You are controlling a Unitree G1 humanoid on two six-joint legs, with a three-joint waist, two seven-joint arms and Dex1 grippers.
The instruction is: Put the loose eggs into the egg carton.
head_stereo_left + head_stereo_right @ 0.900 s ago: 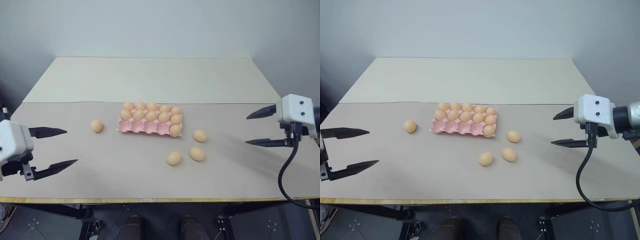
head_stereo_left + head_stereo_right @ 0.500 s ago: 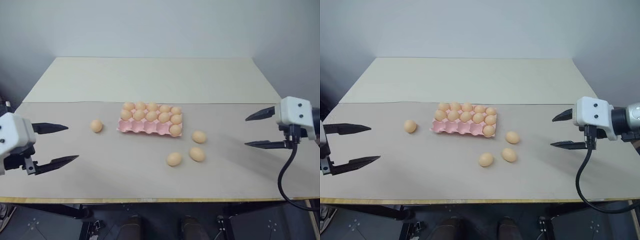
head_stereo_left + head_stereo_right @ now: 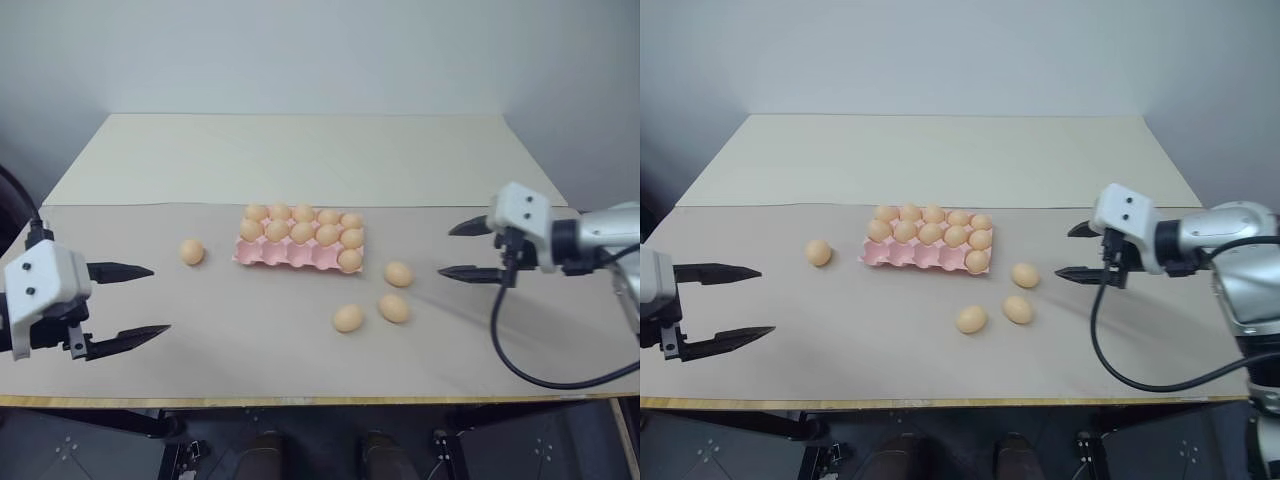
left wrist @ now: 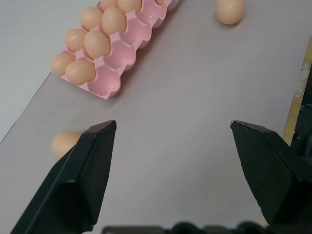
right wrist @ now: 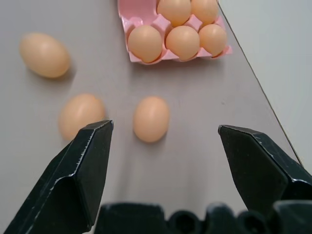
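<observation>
Pink carton (image 3: 300,250) sits mid-table, its near row mostly empty cups, one egg at that row's right end. One loose egg (image 3: 193,251) lies just left of it; three more (image 3: 380,298) cluster near its right front corner. Right gripper (image 3: 463,250) hovers right of that cluster, fingers spread, empty. Left gripper (image 3: 138,301) hangs near the table's front left, fingers apart, empty.

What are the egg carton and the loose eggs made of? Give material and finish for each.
The egg carton: pink, thin moulded cups with scalloped edges and a smooth, faintly glossy look, probably plastic.
The loose eggs: smooth, matte, uniform orange-tan shells; real or imitation cannot be told.
</observation>
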